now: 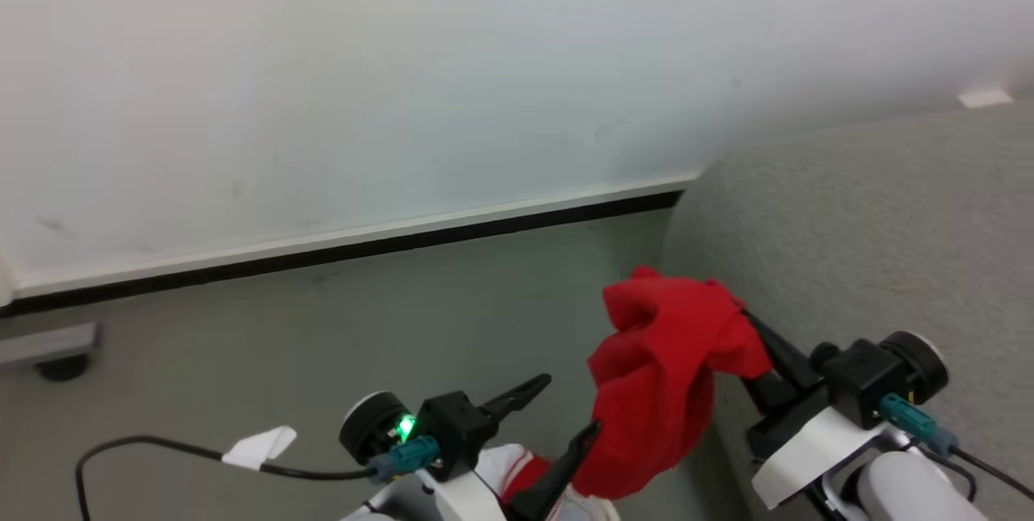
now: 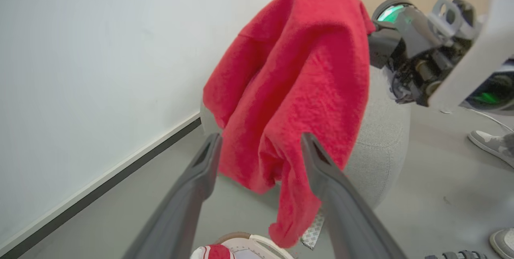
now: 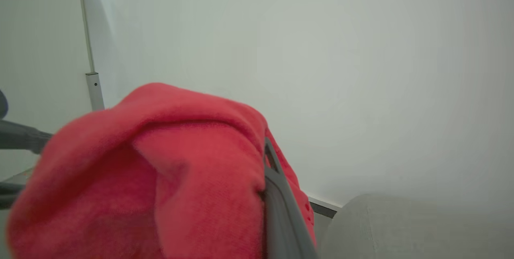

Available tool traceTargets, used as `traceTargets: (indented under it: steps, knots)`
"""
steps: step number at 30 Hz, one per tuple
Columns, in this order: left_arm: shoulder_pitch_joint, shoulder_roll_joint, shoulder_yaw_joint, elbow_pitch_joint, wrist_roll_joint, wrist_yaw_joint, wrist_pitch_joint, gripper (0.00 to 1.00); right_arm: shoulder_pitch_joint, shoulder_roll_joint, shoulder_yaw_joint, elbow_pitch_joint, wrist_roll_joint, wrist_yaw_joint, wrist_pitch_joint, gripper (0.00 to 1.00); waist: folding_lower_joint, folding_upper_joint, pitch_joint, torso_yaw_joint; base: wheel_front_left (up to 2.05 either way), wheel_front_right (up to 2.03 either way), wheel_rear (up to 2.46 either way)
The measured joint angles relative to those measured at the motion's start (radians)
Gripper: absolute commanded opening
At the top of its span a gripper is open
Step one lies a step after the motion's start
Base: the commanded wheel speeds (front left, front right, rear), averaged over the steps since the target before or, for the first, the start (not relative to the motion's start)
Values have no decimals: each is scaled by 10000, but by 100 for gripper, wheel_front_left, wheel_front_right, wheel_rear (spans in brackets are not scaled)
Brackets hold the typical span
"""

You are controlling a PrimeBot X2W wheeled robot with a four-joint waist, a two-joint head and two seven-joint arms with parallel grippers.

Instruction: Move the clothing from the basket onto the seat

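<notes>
A bright red garment (image 1: 658, 376) of the clothing hangs in the air, pinched at its top by my right gripper (image 1: 747, 323), which is shut on it beside the edge of the light grey seat (image 1: 872, 222). In the right wrist view the fabric (image 3: 160, 178) drapes over the gripper (image 3: 259, 162) and hides one finger. My left gripper (image 1: 569, 404) stands open, and the cloth (image 2: 297, 82) hangs just beyond its fingertips (image 2: 307, 142). Below them, the basket's brown rim (image 2: 241, 237) peeks in, with a red and white garment (image 2: 213, 252) inside.
A white wall with a dark baseboard (image 1: 363, 250) runs behind the grey floor. A black cable with a white tag (image 1: 258, 447) lies at the lower left, and a caster wheel (image 1: 60, 366) stands at the far left. A person's shoes (image 2: 490, 144) are on the floor.
</notes>
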Motion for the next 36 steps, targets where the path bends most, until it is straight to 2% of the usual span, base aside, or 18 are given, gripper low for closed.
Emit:
traceTargets:
  steps: [8, 15, 21, 26, 29, 30, 31, 32, 36]
  knots:
    - [-327, -435, -326, -36, 119, -240, 17, 100, 550, -522, -1406, -637, 8, 0, 98, 0, -1, 0, 635, -1382, 0, 0, 0]
    - [-1141, -508, -451, -127, 541, -541, 297, 100, 744, -593, -2809, -1083, 63, 0, 221, 0, 0, 0, 1832, -1728, 0, 0, 0]
    - [-2653, -293, -353, -470, 1103, -1011, 803, 100, -1078, -560, -4543, -1043, 90, 0, 884, 0, 3, 0, 3720, -1659, 0, 0, 0]
    - [-3782, -221, -215, -681, 1396, -1329, 1101, 100, -3496, -780, -5931, -169, -94, 0, 1440, 0, 5, 0, 5244, -1415, 0, 0, 0]
    - [-4265, -207, -138, -740, 1632, -1448, 1185, 100, -4963, -936, -6869, 759, -437, 0, 1576, 0, 6, 0, 6118, -1206, 0, 0, 0]
    - [-4265, -207, -138, -740, 1632, -1448, 1185, 100, -4963, -936, -6869, 759, -437, 0, 1576, 0, 6, 0, 6118, -1206, 0, 0, 0]
    - [-4504, -226, -88, -784, 1693, -1478, 1225, 100, -5640, -1080, -7492, 1337, -918, 0, 1567, 0, 6, 0, 6626, -1045, 0, 0, 0]
    - [-4504, -226, -88, -784, 1693, -1478, 1225, 100, -5640, -1080, -7492, 1337, -918, 0, 1567, 0, 6, 0, 6626, -1045, 0, 0, 0]
    - [-4702, -274, -12, -803, 1730, -1465, 1214, 100, -6406, -1143, -8740, 2535, -2065, 0, 1438, 0, 6, 0, 7391, -621, 0, 0, 0]
